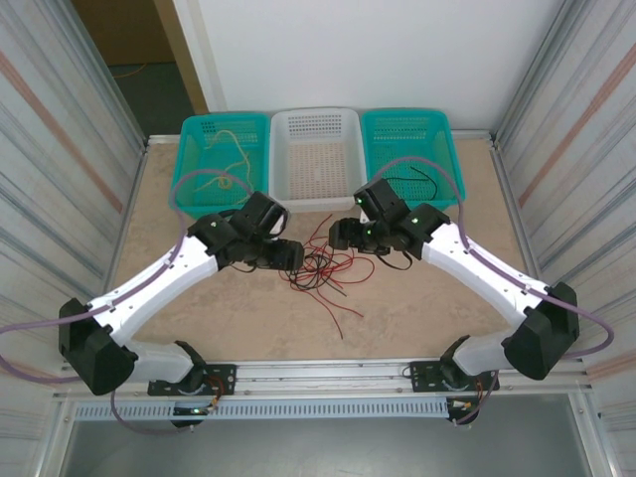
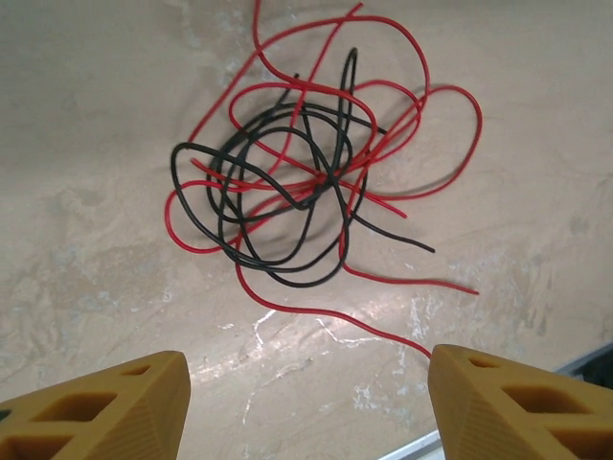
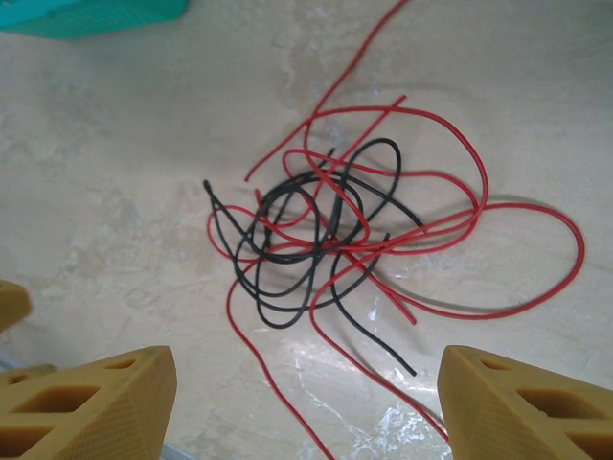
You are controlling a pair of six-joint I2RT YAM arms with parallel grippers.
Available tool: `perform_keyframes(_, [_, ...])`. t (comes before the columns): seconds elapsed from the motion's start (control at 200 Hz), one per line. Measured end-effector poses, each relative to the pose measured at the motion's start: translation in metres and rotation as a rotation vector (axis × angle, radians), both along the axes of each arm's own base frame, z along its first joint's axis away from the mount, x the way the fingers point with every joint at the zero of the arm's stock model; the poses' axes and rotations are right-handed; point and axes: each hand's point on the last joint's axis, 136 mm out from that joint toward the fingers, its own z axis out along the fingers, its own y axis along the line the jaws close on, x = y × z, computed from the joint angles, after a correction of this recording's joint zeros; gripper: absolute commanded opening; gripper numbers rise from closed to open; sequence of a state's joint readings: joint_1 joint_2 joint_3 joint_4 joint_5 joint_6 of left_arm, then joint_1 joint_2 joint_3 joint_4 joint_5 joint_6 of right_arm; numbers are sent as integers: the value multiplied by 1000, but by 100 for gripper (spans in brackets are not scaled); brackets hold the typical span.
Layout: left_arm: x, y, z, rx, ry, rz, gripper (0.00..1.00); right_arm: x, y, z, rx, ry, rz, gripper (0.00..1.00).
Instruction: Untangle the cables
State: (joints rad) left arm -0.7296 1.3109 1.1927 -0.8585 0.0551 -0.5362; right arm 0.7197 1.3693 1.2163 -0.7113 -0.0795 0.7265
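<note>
A yellowish cable (image 1: 236, 147) lies in the far left basket (image 1: 199, 137) and a black cable (image 1: 425, 179) in the far right basket (image 1: 439, 134), but the red and black cables (image 2: 306, 187) sit knotted mid-table between the left gripper (image 1: 289, 255) and right gripper (image 1: 342, 236), both wide open and empty.

White shells, black joints on left arm (image 1: 159, 280) and right arm (image 1: 479, 261); green lights (image 1: 410, 216), purple-grey hoses (image 1: 199, 179) alongside. Mustard-yellow fingers (image 2: 105, 407), hollow cut-outs, on left end effector (image 2: 308, 359) and right end effector (image 3: 308, 356).

Red and black cables (image 2: 326, 178) on a beige counter (image 2: 86, 105) (marbled with pale veins). One white basket (image 1: 316, 149), two teal baskets (image 1: 204, 139); mustard-yellow left end effector (image 2: 306, 407) and right end effector (image 3: 306, 407).
</note>
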Motion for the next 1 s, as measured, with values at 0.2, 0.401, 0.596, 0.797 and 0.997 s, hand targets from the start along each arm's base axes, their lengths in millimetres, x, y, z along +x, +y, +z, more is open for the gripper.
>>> perform_keyframes(0.2, [10, -2, 2, -32, -26, 27, 61, 2, -5, -24, -30, 43, -62, 59])
perform_keyframes(0.401, [9, 9, -21, -33, 17, 71, 55, 14, 5, -57, -55, 96, -93, 56])
perform_keyframes(0.596, [10, 35, -30, -91, 42, 162, 49, 19, 1, -96, -146, 219, -127, 56])
perform_keyframes(0.797, [14, 44, -42, -173, 80, 225, 45, 23, -4, -97, -174, 281, -132, 54])
perform_keyframes(0.997, [20, 29, -54, -217, 130, 217, 42, -17, 17, -100, -200, 340, 41, 53])
